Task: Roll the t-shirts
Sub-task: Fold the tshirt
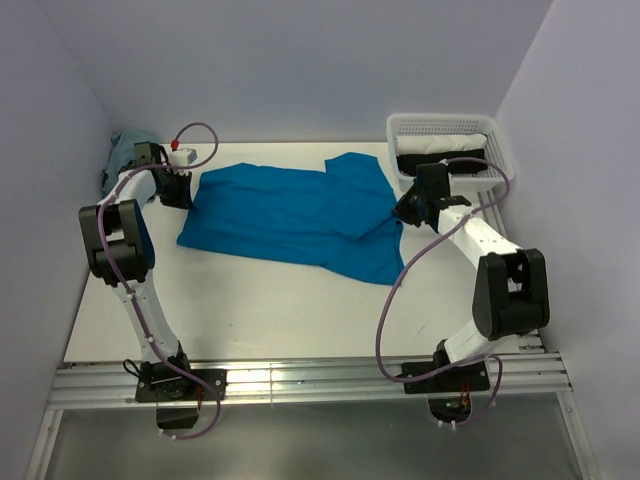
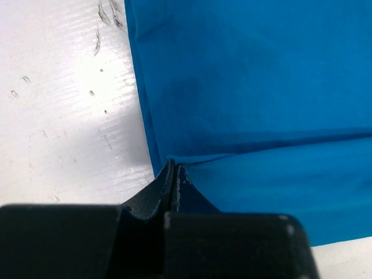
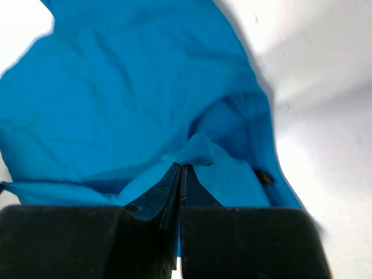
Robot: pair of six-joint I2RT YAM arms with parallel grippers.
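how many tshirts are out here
1 sure: the turquoise t-shirt spread mid-table. A bluish cloth heap in the far-left corner and white fabric in the basket may be others.

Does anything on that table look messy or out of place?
Yes. The blue t-shirt is not lying flat: its right end is folded over and bunched where the right gripper pinches it. A crumpled greyish cloth also sits heaped in the far left corner.

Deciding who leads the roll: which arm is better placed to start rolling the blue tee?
Left, probably. The left gripper is shut on the flat, straight edge of the blue tee, a clean start. The right gripper pinches bunched, folded-over fabric at the other end.
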